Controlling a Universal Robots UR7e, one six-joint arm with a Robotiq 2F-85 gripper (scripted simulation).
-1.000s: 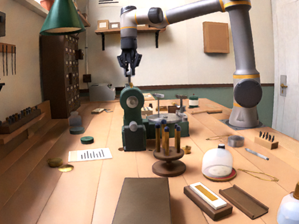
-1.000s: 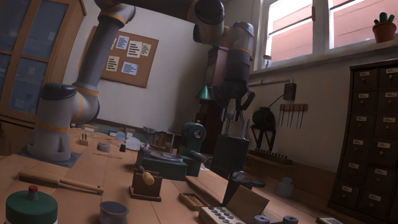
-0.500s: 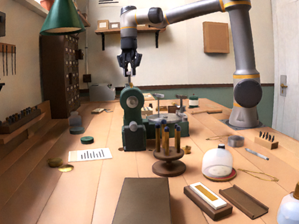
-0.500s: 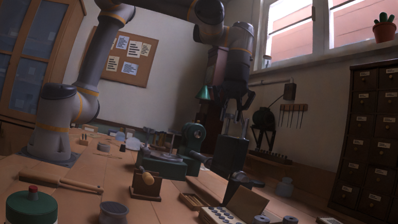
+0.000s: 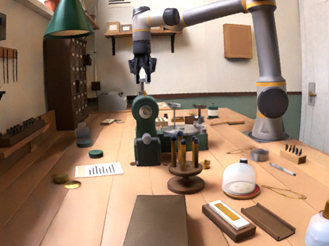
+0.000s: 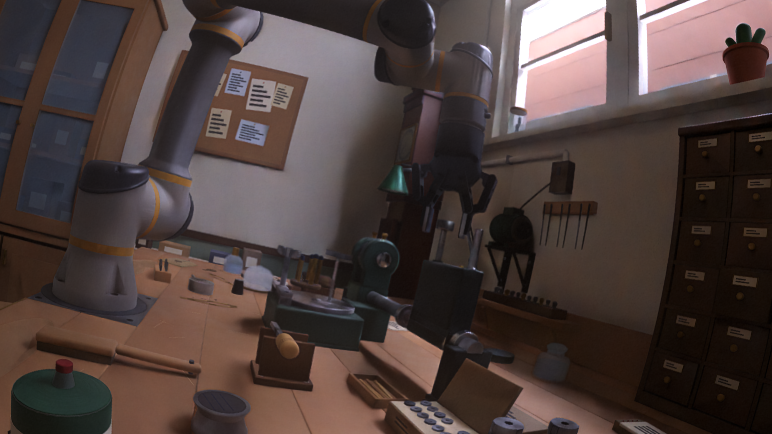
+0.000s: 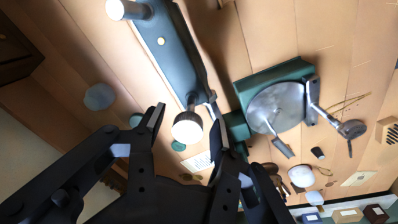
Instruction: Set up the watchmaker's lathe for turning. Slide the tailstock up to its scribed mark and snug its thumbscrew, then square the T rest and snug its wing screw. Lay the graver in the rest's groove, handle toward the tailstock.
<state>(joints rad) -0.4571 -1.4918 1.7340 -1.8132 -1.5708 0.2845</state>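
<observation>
The knurled thumbscrew [image 7: 187,131] stands upright on top of the tailstock [image 6: 444,302], between my fingers. My gripper [image 7: 185,127] hovers just above it, open and holding nothing. The tailstock is a dark block on the lathe bed [image 7: 171,58], across from the green headstock [image 5: 145,111]. The T rest [image 7: 275,108] sits on a round steel plate beside the bed, with its wing screw [image 7: 349,129] sticking out to the side. A wooden-handled tool [image 6: 285,341], perhaps the graver, lies in a wooden cradle behind the lathe.
A stand of upright tools [image 5: 184,163] is in front of the lathe. A brown box [image 5: 155,228], glass dome [image 5: 239,179], whetstone [image 5: 228,216] and tray [image 5: 267,221] lie nearer. The drawer cabinet [image 5: 67,81] and green lamp [image 5: 67,16] are left.
</observation>
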